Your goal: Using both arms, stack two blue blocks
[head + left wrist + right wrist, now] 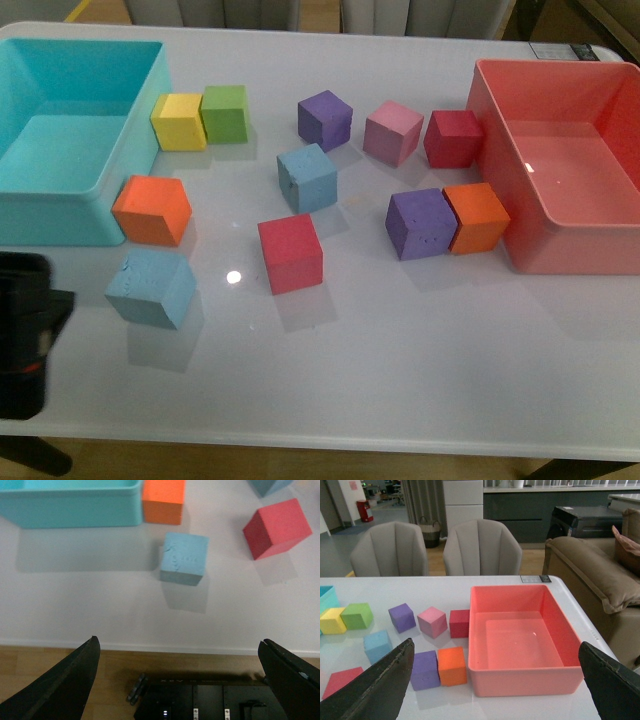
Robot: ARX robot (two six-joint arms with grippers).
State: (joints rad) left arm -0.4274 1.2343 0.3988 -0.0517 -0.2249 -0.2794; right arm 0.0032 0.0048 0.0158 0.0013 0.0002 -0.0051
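left gripper [178, 641] hangs off the table [400, 380] edge, jaws wide apart, near blue block [150, 287] beside the turquoise bin [50, 200]; far blue block [306, 177] mid-table; right gripper [496, 645], jaws also apart, faces the red bin [520, 682].

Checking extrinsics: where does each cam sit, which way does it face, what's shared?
Front: on the body, looking down over the table; left arm at lower left.
Left wrist: on that arm, looking down at a blue block near the table edge; open left gripper shows.
Right wrist: on the other arm, looking across at the red bin and chairs; open right gripper shows.
Shared: front and left wrist both show that block.
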